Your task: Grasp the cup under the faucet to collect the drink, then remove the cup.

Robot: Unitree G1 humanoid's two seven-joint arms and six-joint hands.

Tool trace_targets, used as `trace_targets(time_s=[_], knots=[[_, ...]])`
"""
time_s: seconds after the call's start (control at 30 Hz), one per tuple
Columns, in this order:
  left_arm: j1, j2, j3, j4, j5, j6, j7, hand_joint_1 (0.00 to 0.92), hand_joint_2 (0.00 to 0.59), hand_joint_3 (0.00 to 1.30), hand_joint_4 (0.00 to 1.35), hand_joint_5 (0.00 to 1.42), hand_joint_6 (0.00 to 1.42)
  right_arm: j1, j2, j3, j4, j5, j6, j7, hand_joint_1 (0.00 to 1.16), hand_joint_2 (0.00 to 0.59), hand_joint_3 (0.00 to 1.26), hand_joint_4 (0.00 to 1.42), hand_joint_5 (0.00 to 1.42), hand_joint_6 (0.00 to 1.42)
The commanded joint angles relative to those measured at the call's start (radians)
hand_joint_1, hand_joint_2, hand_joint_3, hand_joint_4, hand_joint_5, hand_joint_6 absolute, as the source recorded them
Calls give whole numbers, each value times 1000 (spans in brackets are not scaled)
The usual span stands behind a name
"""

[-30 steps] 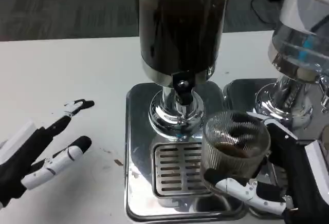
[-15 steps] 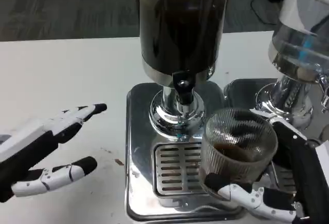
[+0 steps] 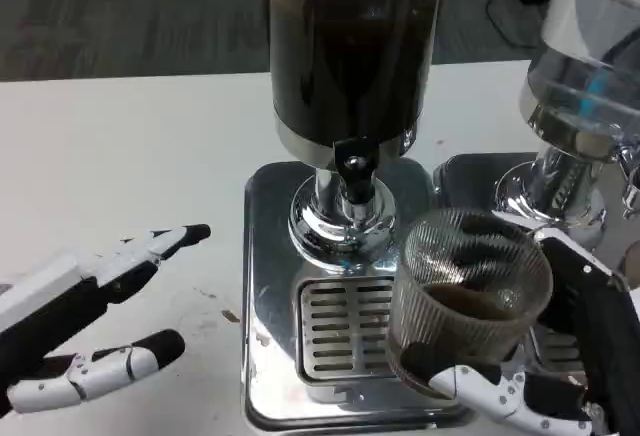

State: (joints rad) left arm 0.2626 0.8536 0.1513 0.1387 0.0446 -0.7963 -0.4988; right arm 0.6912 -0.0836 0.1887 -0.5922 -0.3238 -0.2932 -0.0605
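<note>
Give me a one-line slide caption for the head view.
Right hand holds ribbed cup of dark drink beside the dispenser faucet; left hand waits open.

White worktop (image 3: 120, 146) w/ small brown stains (image 3: 228, 314) near left robot hand side. 2nd dispenser (image 3: 585, 76), clear tank, at right edge. Grey carpet (image 3: 120, 11) behind.

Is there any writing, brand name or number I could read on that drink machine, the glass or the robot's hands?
None: no readable text on the dark dispenser, its drip tray, the ribbed cup, the left hand or the right hand.
</note>
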Motion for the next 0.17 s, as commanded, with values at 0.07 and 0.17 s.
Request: trace_targets(time_s=[0.07,0.17], knots=[[39,-2,28,-50,-16,34,-15,0,257,0,0,0,0,7,10,-4,-36,22,-12,-2,898,167,557,634,835,1074],[36,-12,26,-68,-10,50,-14,0,261,0,0,0,0,24,7,-15,-41,34,-26,-3,900,168,559,636,836,1076]])
